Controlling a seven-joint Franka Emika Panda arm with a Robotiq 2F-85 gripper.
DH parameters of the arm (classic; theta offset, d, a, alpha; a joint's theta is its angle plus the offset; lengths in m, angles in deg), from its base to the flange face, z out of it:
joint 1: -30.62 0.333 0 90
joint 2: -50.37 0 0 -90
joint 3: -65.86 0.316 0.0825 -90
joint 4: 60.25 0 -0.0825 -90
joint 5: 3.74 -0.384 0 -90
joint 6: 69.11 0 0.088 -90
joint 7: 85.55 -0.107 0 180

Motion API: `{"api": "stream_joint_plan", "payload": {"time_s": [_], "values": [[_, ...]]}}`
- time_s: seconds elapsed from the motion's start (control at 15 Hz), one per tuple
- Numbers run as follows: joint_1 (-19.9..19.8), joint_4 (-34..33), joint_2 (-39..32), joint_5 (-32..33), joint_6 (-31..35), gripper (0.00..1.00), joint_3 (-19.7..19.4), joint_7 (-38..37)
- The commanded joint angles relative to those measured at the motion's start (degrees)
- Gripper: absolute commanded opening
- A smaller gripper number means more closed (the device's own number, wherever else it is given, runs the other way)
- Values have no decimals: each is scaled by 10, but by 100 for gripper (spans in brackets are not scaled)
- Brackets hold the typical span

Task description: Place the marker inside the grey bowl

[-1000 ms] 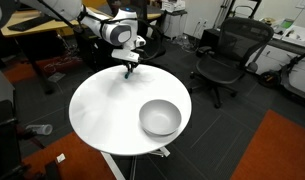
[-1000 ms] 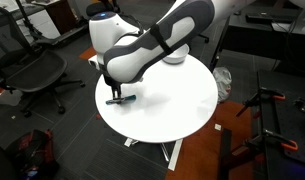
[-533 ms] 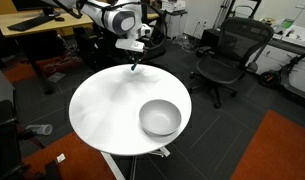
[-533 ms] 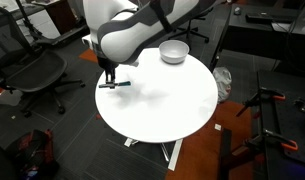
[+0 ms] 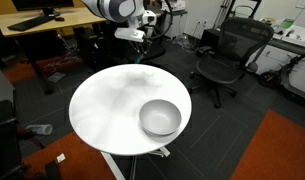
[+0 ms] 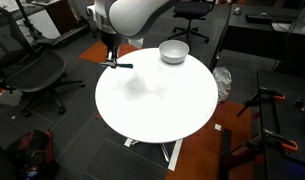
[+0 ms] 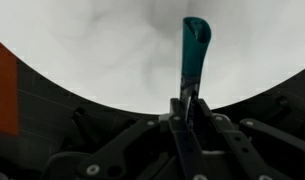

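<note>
My gripper hangs well above the far edge of the round white table and is shut on the marker, a thin dark teal stick that juts out sideways from the fingers. In the wrist view the marker sticks out past the closed fingers, over the white tabletop. The grey bowl stands empty on the table, on the opposite side from the gripper; it also shows in an exterior view.
Black office chairs stand round the table. A desk with a monitor lies behind the arm. Orange carpet borders the grey floor.
The gripper has lifted from the tabletop with the marker in it, rising well above the table's edge. The bowl has not moved.
</note>
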Motion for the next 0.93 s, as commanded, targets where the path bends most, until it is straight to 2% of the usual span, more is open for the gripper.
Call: {"api": "stream_joint_plan", "payload": {"time_s": [0.0, 0.53, 0.87], "values": [[8, 136, 98, 16, 61, 5, -29, -73], [2, 342, 246, 31, 151, 5, -98, -186], [-13, 403, 299, 37, 153, 5, -135, -224]]}}
